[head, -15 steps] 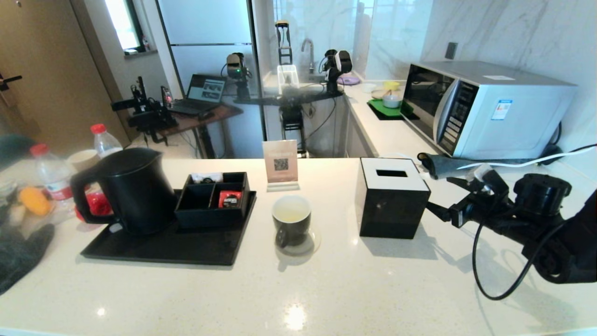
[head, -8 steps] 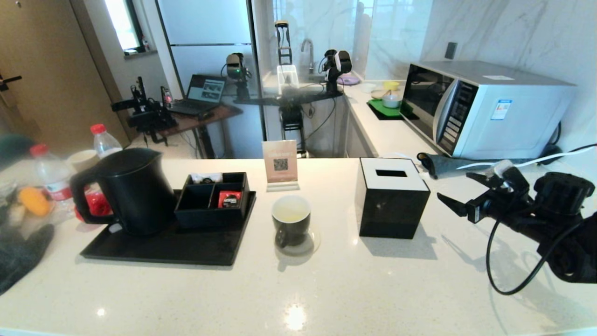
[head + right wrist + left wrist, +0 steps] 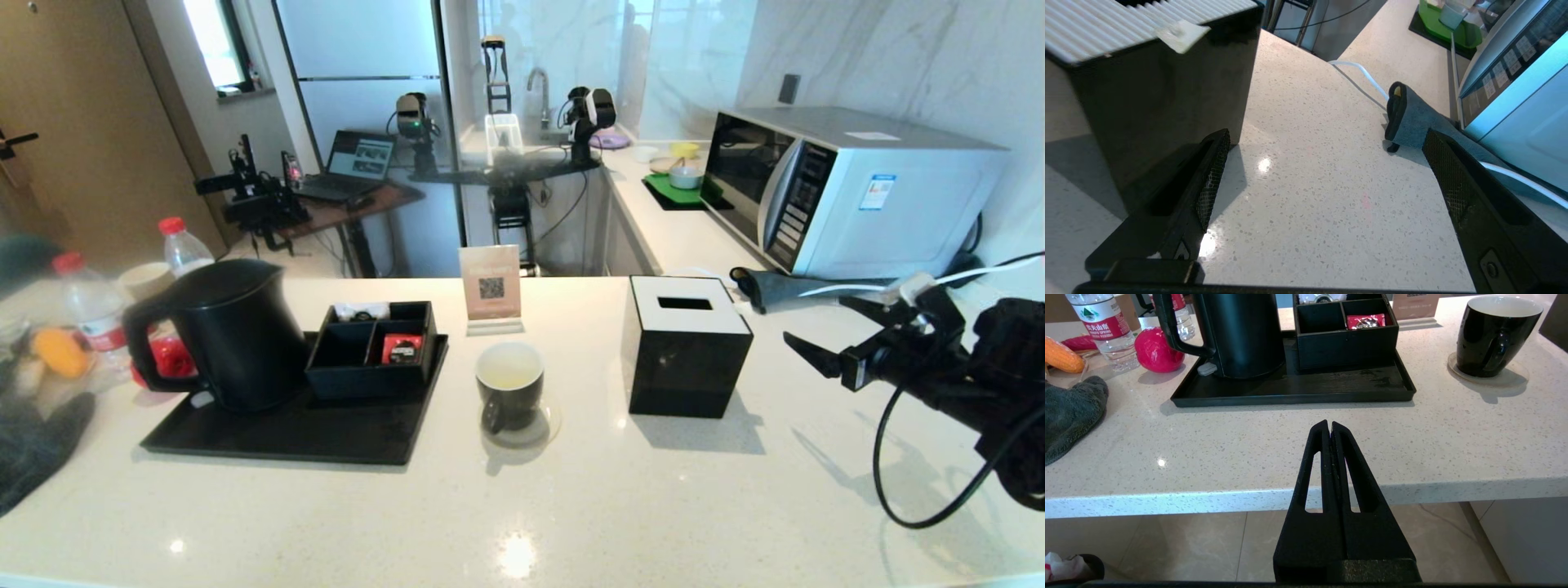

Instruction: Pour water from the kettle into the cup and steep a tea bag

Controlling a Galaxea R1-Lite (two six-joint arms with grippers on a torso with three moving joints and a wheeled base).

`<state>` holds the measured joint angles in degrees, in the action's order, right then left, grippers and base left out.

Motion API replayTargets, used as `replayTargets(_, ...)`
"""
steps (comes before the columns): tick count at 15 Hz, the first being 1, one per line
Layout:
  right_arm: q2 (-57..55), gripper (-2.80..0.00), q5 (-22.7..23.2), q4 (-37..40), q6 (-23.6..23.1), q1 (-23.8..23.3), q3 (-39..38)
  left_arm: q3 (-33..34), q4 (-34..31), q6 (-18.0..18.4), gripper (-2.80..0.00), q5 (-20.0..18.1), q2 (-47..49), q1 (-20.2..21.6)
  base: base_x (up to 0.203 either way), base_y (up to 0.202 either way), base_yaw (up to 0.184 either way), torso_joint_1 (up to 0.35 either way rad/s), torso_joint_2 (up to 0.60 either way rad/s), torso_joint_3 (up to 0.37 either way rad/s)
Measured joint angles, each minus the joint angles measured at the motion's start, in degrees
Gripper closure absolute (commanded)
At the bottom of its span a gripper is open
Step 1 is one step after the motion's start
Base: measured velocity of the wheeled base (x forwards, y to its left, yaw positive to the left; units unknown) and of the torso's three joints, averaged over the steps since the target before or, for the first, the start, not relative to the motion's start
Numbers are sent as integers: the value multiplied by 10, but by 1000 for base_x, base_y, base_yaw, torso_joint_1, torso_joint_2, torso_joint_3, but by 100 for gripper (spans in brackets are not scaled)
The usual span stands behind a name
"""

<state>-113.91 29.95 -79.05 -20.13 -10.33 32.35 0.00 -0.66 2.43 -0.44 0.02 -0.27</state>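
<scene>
The black kettle stands on the left end of a black tray, its handle pointing left. On a coaster mid-counter stands the dark cup, with pale yellowish water inside. No tea bag shows in any view. My right gripper hovers open and empty over the counter, right of the black tissue box. In front of the counter's near edge, my left gripper is shut on nothing; the head view does not show it.
A black organiser with a red packet sits on the tray. Red-capped bottles and a dark cloth lie far left. A microwave, grey cloth and white cable are right.
My right gripper has drawn back to the right, away from the tissue box, staying open. Kettle, cup and left gripper have not moved.
</scene>
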Motion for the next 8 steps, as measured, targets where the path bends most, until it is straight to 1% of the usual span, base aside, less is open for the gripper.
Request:
replayTargets(3,26,-280,0,-19,8,0,-28,0,0,0,0,0,0,0,0,0,0,0,0,0)
replayTargets(4,33,0,0,-19,13,0,-33,0,0,0,0,0,0,0,0,0,0,0,0,0)
replayTargets(7,53,0,3,-24,19,1,-54,0,0,0,0,0,0,0,0,0,0,0,0,0)
replayTargets(8,60,0,12,-34,23,1,-61,0,0,0,0,0,0,0,0,0,0,0,0,0)
